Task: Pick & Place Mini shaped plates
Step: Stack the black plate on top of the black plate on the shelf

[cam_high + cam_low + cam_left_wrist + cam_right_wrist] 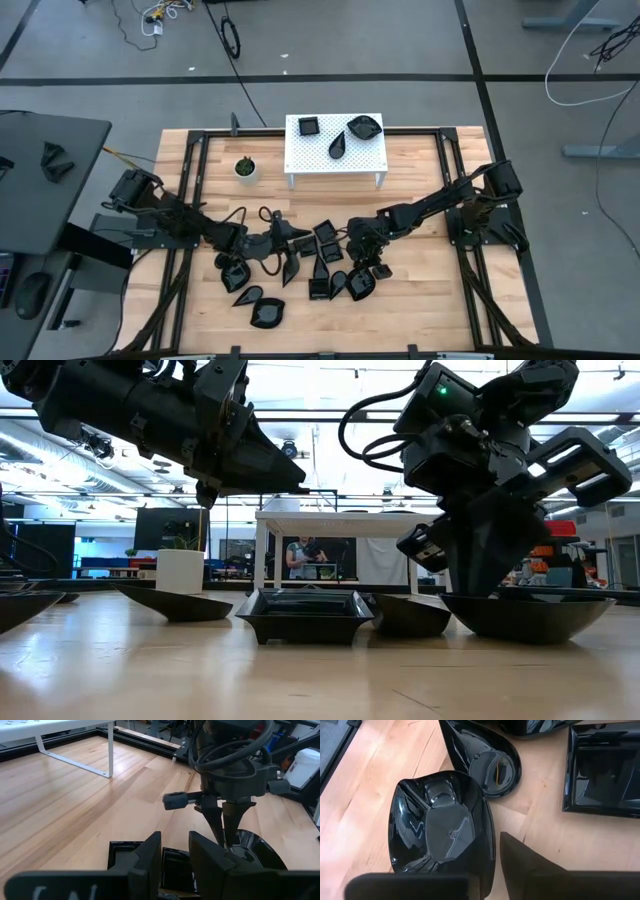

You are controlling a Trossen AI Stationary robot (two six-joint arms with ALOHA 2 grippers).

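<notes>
The mini shaped plates (pixel 330 262) are sitting bunched at the table's six o'clock, with three more already up on the white perforated stand (pixel 336 150) at twelve. Your right gripper (pixel 357 252) is working at the three o'clock edge of the pile, its jaws straddling the rim of a leaf-shaped plate (pixel 442 827), one finger (pixel 530 865) outside it. Probably you're going for an edge pinch because the dish is so shallow. Your left gripper (pixel 175 857) is hovering at nine o'clock, jaws slightly parted, gripping nothing.
</notes>
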